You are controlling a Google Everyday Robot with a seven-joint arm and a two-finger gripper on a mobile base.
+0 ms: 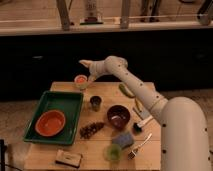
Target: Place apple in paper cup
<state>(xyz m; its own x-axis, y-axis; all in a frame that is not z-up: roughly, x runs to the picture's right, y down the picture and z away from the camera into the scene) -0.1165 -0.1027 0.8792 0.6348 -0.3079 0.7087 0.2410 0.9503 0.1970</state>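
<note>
The apple [80, 78] is a small orange-red round that sits in the mouth of the short white paper cup [80, 83], at the far left of the wooden table. My gripper [87, 71] is just right of and slightly above the cup, with its fingers spread and nothing between them. One finger reaches up to the left and the other points down beside the cup's right side. The arm stretches in from the right.
A green tray [56, 95] at the left holds a large orange bowl [50, 123]. A dark metallic cup [95, 102], a dark bowl [119, 116], a dark cluster of grapes [91, 130], a translucent green cup [113, 152], a fork [139, 146] and a brown bar [68, 158] stand on the table.
</note>
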